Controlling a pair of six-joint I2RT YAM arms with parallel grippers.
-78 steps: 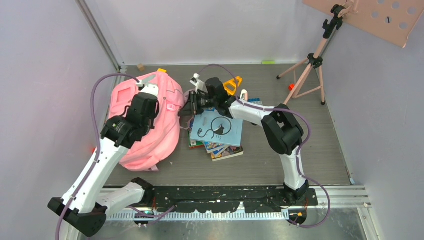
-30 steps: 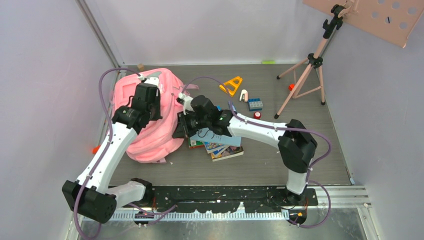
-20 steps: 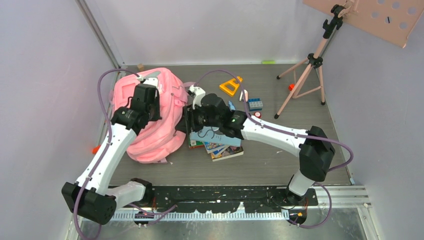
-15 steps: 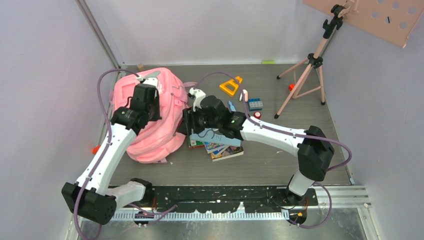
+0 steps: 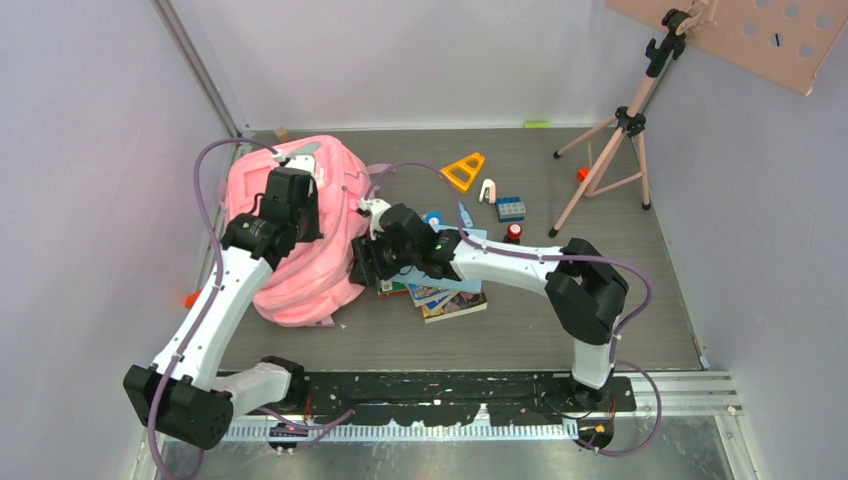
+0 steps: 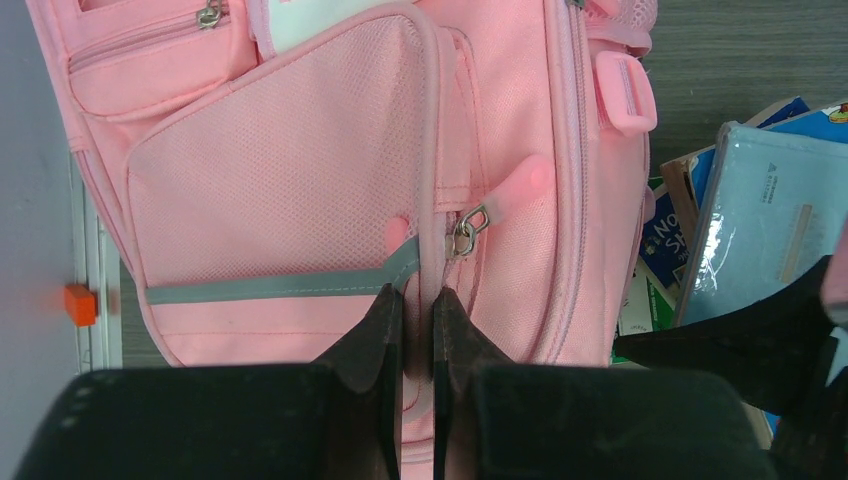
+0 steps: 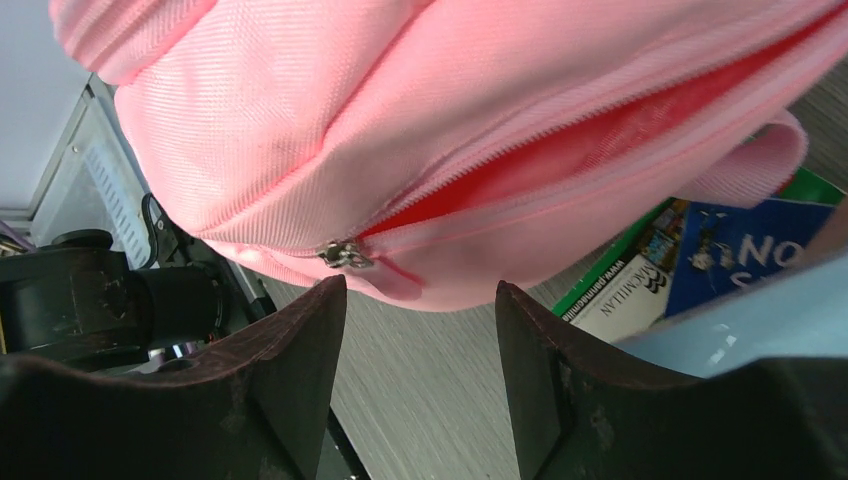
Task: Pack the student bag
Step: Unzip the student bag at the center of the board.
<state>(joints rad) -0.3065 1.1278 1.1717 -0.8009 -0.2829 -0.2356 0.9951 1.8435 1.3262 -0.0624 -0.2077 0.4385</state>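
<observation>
The student bag (image 5: 300,265), large and pink, lies at the left of the table. My left gripper (image 5: 292,205) sits on top of it. In the left wrist view the left gripper (image 6: 415,295) is shut on a pink seam of the bag (image 6: 290,180), just below a metal zipper pull (image 6: 465,236). My right gripper (image 5: 365,262) is at the bag's right edge, beside a stack of books (image 5: 445,295). Its wrist view shows the right gripper (image 7: 420,295) open and empty below the bag (image 7: 300,110), whose zip gapes red, with the pull (image 7: 345,255) near the left finger.
The books include a light blue one (image 6: 770,215) and a green-and-white one (image 7: 630,305). An orange triangle (image 5: 463,170), a blue brick (image 5: 510,208) and a small red piece (image 5: 513,232) lie behind. A pink tripod stand (image 5: 610,160) is at the back right. An orange block (image 6: 80,303) sits left of the bag.
My right gripper has opened, and the right arm swung out and folded back while its gripper stayed by the bag's right edge. The left gripper keeps its hold without moving.
</observation>
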